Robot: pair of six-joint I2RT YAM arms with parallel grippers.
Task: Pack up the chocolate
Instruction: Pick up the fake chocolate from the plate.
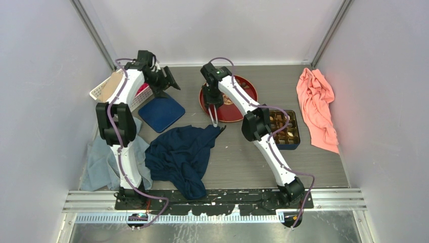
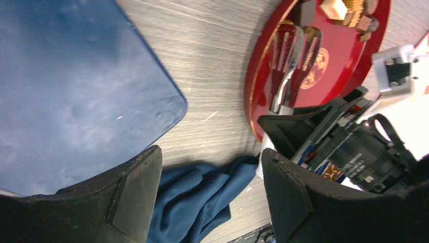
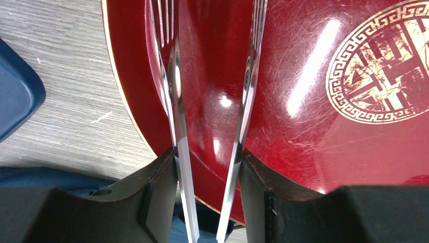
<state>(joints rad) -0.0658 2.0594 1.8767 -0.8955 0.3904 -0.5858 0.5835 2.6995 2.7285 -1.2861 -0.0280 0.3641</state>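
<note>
Chocolate [image 2: 333,7] lies in one box [image 1: 288,147], on one tray [image 1: 242,112], near one tongs [image 3: 174,101].

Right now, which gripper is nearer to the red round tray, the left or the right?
Right. The right gripper, clamped on metal tongs, hangs over the left part of the red tray. The left gripper, open, sits off the tray's left side, near the navy lid.

Grey table [image 1: 238,152], red tray [image 1: 233,116], navy box [image 1: 289,146]

Tray [image 1: 232,114] mid-table; box [image 1: 296,146] of chocolate [image 1: 283,132] to its right; lid [image 1: 162,114] to its left; cloth [image 1: 179,154] in front
</note>
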